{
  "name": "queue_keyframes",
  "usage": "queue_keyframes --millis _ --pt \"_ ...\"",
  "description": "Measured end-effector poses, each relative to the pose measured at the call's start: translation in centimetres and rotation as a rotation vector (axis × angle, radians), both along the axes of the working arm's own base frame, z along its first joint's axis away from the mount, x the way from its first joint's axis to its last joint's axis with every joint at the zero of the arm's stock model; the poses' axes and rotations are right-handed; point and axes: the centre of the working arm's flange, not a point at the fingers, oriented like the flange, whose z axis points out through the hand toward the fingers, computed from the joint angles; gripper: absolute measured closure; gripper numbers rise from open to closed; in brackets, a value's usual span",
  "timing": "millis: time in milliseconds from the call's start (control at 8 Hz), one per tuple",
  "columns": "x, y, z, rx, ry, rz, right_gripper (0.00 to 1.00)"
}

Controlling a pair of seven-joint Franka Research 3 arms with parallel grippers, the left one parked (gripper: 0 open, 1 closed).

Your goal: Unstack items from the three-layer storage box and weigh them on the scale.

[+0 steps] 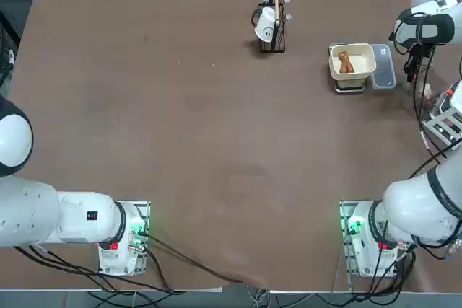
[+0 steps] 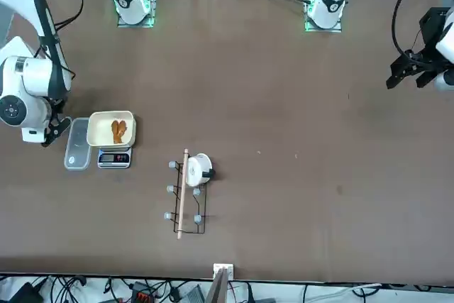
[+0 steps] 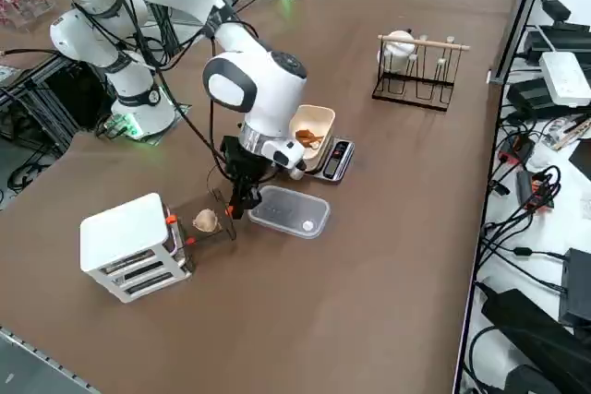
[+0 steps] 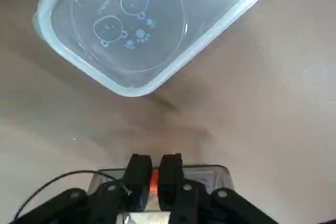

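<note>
My gripper (image 3: pixel 242 202) sits hemmed between the storage box and clear lid (image 3: pixel 290 211); table (image 3: pixel 388 256) beyond lies open.

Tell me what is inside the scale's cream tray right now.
The cream tray on the scale holds two brown pieces lying side by side. Anything beneath them is covered.

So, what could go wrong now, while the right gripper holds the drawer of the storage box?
The right gripper is shut on the orange tab of a drawer pulled out of the storage box; pulling further may drag the box or drop the drawer with its pale piece. The clear container lies just ahead and could be bumped.
</note>
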Motion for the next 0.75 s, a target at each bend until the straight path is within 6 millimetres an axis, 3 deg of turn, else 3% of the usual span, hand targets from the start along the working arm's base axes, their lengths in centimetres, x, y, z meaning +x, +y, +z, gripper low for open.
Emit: queue_keyframes --millis 250,500,625,750 --pt "0.8 0.9 0.5 0.045 -0.035 -0.039 0.51" --pt "2.6 1.1 2.9 0.066 -0.069 -0.090 0.12" --pt "3.4 0.8 5.1 0.086 -0.061 -0.154 0.04" --pt "3.7 0.2 7.3 0.105 -0.035 -0.223 0.12"
